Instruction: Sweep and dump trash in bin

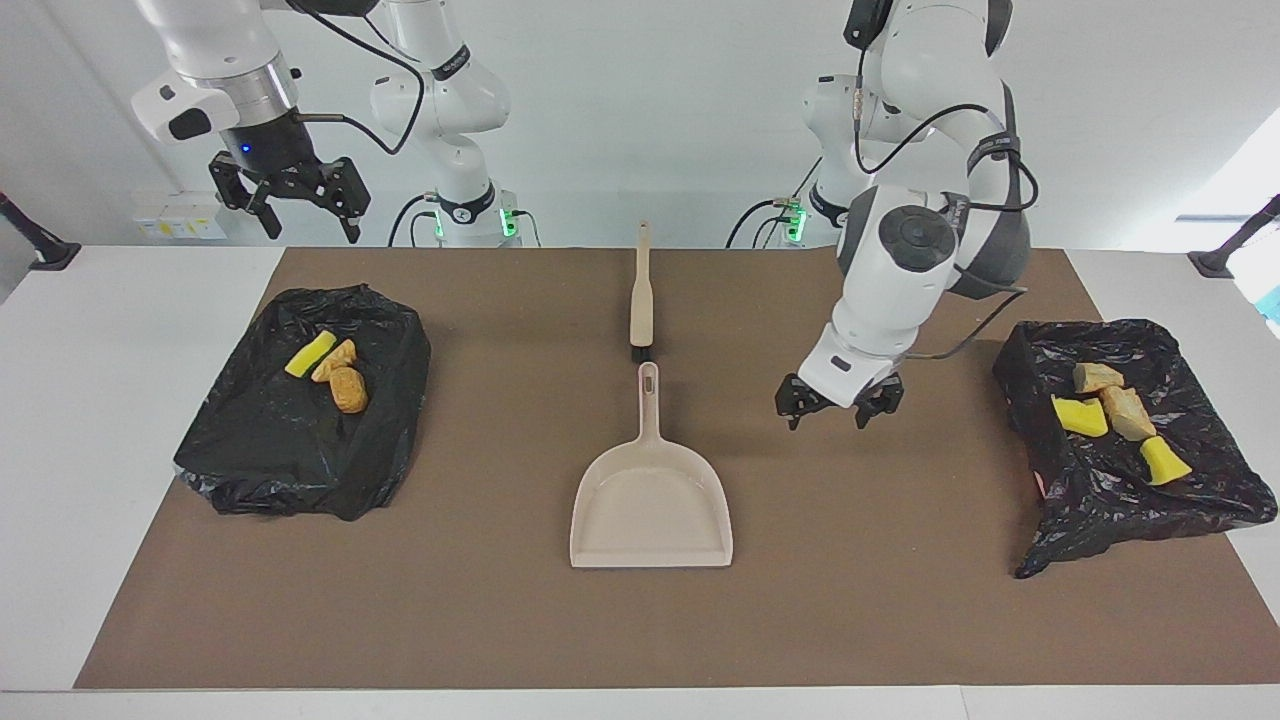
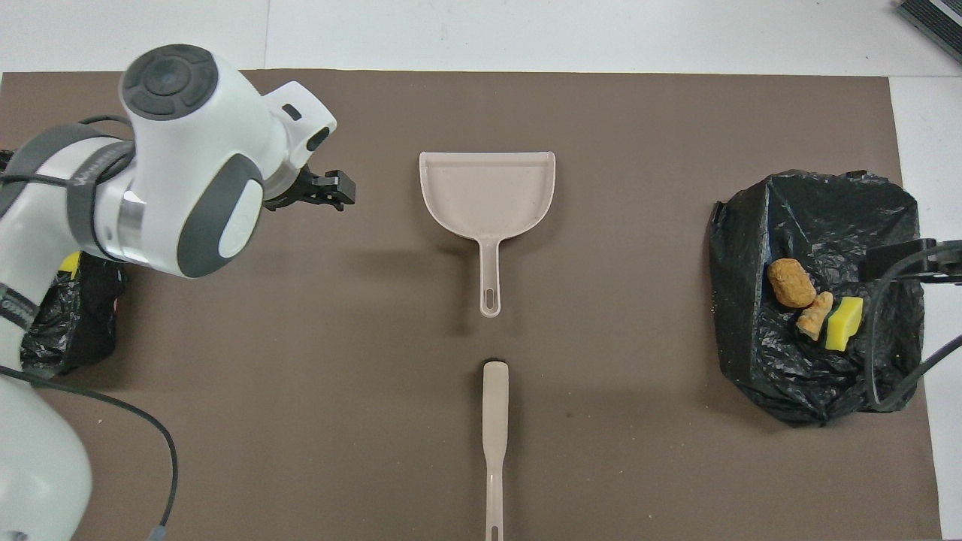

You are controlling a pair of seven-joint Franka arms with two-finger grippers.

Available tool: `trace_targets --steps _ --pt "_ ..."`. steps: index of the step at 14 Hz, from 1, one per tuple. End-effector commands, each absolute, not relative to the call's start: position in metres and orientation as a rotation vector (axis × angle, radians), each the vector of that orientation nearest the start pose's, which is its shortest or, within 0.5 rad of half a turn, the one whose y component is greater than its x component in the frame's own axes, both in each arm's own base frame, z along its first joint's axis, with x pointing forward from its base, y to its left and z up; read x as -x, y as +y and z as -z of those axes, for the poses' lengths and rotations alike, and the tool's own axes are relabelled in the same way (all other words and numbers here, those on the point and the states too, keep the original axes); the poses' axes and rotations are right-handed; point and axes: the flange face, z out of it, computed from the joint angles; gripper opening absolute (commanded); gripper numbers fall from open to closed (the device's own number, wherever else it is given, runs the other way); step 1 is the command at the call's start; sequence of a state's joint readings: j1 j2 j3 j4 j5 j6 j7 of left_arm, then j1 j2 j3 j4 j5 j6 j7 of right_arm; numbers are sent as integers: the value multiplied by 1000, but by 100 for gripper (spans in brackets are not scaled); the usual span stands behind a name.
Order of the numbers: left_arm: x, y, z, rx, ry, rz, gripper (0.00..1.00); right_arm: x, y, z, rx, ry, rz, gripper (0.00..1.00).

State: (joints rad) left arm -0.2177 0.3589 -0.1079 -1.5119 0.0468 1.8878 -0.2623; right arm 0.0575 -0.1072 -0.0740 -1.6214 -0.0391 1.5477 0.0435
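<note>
Dustpan (image 1: 651, 505) flat on brown mat (image 1: 640, 620) mid-table, mouth facing away from robots, handle pointing at them; pan looks empty, so nothing left to carry, prob. why it's set down free. Brush (image 1: 640, 295) lies in line w/ dustpan handle, nearer robots than the pan, not touching it; reads as parked. Left hand (image 1: 838, 403) hangs well above bare mat beside dustpan, toward left arm's end, between pan and left-end bin bag (image 1: 1130, 500); fingers spread, pinching nothing, clear of the handle. Right hand (image 1: 288, 195) up in air over table edge by right-end bin bag (image 1: 300, 440), fingers spread, empty; arm waits. Trash: none seen on mat around dustpan. Three bits (image 1: 335, 375) in right-end bag, four (image 1: 1120, 415) in left-end bag. Judgement: sweep + dump look done, tools laid centre where either arm could reach.
</note>
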Motion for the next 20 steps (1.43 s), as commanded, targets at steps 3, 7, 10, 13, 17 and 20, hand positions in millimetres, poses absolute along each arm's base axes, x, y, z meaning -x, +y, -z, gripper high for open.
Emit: trace_targets --steps 3,7,10,13,17,20 --pt "-629 -101 -527 3129 154 55 100 -515 -15 -661 3148 54 55 100" --pt "-613 -53 -561 3118 164 54 100 -515 -15 -661 3148 54 55 100" --pt "-595 -49 -563 3111 150 8 100 -515 -14 -661 3148 51 55 100" --pt "-578 -54 -570 3137 153 13 100 -515 -14 -661 3148 51 55 100" --pt "-558 -58 -589 3163 120 29 100 -515 -15 -661 3148 54 55 100" --pt "-550 -51 -610 3146 113 -56 100 -515 -14 -661 3148 51 55 100"
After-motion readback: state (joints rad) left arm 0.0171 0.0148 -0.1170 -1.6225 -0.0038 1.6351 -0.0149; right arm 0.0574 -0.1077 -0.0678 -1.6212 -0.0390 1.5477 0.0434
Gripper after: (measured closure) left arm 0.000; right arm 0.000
